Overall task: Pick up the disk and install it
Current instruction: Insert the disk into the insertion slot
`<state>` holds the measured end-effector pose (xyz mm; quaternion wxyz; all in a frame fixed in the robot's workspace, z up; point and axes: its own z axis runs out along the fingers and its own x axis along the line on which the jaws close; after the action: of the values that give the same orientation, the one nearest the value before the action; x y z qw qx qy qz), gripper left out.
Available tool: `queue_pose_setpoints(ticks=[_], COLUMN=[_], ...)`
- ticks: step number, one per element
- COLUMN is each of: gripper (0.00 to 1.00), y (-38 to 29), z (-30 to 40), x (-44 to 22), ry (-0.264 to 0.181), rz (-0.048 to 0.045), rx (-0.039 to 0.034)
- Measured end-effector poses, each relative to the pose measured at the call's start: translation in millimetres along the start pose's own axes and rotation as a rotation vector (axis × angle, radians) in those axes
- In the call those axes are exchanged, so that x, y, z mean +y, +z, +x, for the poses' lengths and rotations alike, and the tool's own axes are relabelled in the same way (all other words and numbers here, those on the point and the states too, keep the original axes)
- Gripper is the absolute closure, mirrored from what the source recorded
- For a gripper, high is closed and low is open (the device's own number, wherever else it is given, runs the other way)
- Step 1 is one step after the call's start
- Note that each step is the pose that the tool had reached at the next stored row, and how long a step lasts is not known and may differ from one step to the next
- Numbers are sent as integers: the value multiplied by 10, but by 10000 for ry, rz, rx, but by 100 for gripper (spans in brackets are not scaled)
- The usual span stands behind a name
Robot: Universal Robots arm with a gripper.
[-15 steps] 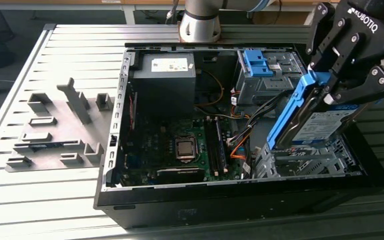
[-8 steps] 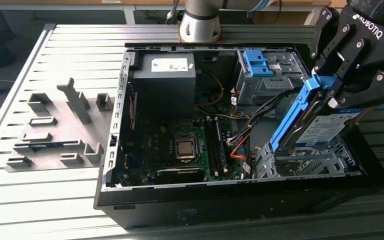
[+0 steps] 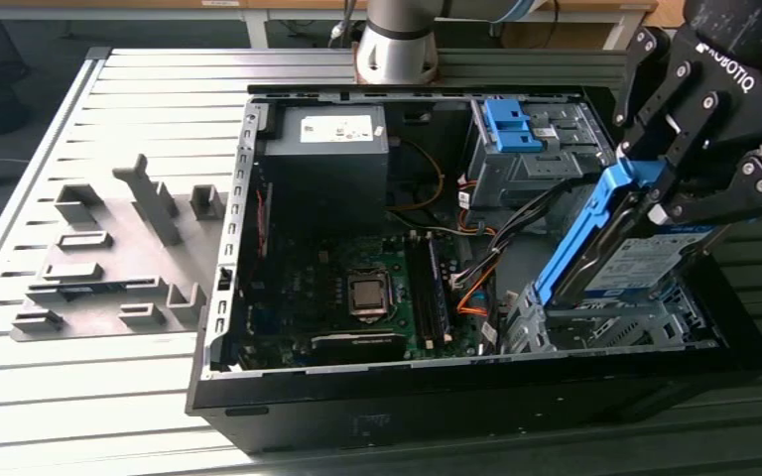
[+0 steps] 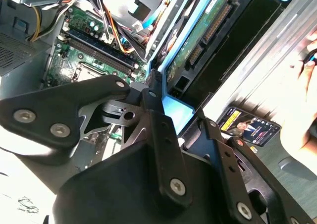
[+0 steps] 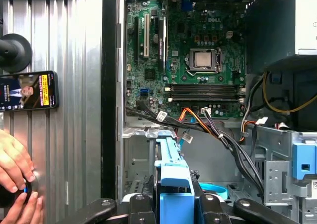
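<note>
You've got the disk (image 3: pixel 619 248) pinched in the claw (image 3: pixel 666 188), fingers clamped on its upper end, blue frame edge facing the exterior view's left. Key relation: disk hangs straight below the claw, long axis steeply tilted, top leaning toward the exterior view's right, bottom end dipping into the metal drive cage (image 3: pixel 619 322) at the near corner of the computer case (image 3: pixel 487 397). So the disk is between claw and cage, lower edge at or just inside the cage mouth; can't tell if it's touching the rails yet.

In the first wrist view the disk's blue frame (image 5: pixel 173 179) runs away from the claw, toward the motherboard (image 5: pixel 193 60), w/ the cable bundle (image 5: pixel 208 125) lying just beyond its far end. Watch those cables, they look close to the path.

Second wrist view: disk's circuit-board underside (image 4: pixel 198 40) shows beside the claw's linkage, connector end pointing away from you.

A bare blue bracket (image 3: pixel 511 124) sits in the far bay, well apart. Off the case, on the counter (image 5: pixel 84 60), a phone (image 5: pixel 28 90) and a person's hand (image 5: pixel 15 169).
</note>
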<state>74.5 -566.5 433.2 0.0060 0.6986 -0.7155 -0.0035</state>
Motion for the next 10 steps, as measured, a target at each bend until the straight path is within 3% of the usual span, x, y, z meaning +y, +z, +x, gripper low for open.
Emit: queue_pose_setpoints(ticks=[10], gripper=[63], y=[42], z=[8], x=[-1], ry=[0], rz=[0], rx=[2])
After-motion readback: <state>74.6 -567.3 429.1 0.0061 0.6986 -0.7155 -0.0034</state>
